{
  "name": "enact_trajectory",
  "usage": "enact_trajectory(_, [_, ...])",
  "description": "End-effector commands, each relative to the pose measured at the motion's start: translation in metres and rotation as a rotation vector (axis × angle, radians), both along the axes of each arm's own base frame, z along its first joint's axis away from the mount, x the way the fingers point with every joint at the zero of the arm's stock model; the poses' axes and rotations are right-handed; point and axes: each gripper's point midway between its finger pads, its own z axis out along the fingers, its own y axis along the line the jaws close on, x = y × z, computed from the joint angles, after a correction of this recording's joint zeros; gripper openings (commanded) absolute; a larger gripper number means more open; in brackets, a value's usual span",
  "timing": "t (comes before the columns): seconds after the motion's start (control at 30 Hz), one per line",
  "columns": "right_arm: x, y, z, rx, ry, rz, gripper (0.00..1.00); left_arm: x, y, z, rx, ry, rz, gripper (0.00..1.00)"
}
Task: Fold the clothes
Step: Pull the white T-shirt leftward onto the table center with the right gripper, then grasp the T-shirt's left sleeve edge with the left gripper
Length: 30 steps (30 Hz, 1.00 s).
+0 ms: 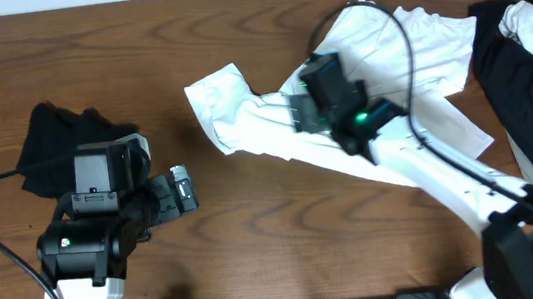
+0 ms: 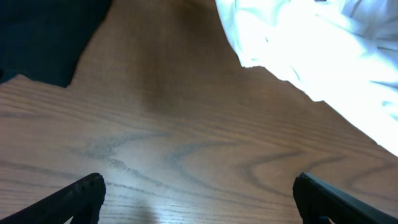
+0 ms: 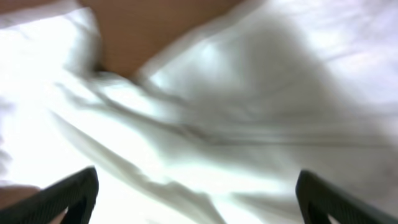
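Spread fingertips (image 3: 74, 193) of my right gripper (image 3: 198, 199) hang released over the white T-shirt (image 3: 217, 124), which is blurred here and lies crumpled on the table (image 1: 255, 221), its middle covered by my arm. My left gripper (image 2: 199, 199) gapes empty above wood. One black garment (image 1: 48, 134) hides partly under my left arm; another (image 1: 532, 49) runs off the right edge.

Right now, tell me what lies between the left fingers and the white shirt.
Only bare table: in the left wrist view, nothing sits between the left fingers and the shirt.
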Motion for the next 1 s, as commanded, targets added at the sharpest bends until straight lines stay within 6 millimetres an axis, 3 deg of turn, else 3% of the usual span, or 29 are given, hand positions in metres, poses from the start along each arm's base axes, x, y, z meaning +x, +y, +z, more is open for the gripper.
enact_trajectory(0.0, [-0.010, -0.042, 0.014, -0.093, 0.029, -0.038, 0.99, 0.004, -0.002, 0.006, -0.043, -0.013, 0.050, 0.98])
enact_trajectory(0.17, [-0.033, -0.094, 0.000, -0.188, 0.174, -0.132, 0.99, 0.018, -0.023, 0.006, -0.174, -0.003, 0.054, 0.98])
enact_trajectory(0.3, [-0.036, -0.118, -0.004, -0.181, 0.216, -0.191, 0.99, 0.025, -0.044, -0.011, -0.202, 0.073, -0.011, 0.98])
enact_trajectory(0.6, [-0.045, -0.132, -0.011, -0.111, 0.295, -0.227, 0.99, 0.032, -0.092, -0.083, -0.149, 0.310, -0.148, 0.99])
enact_trajectory(0.8, [-0.053, -0.135, -0.013, -0.121, 0.327, -0.228, 0.99, 0.056, -0.112, -0.133, -0.171, 0.381, -0.069, 0.77])
enact_trajectory(0.97, [-0.057, -0.136, -0.014, -0.127, 0.343, -0.228, 0.99, 0.068, -0.129, -0.159, -0.178, 0.381, -0.100, 0.71])
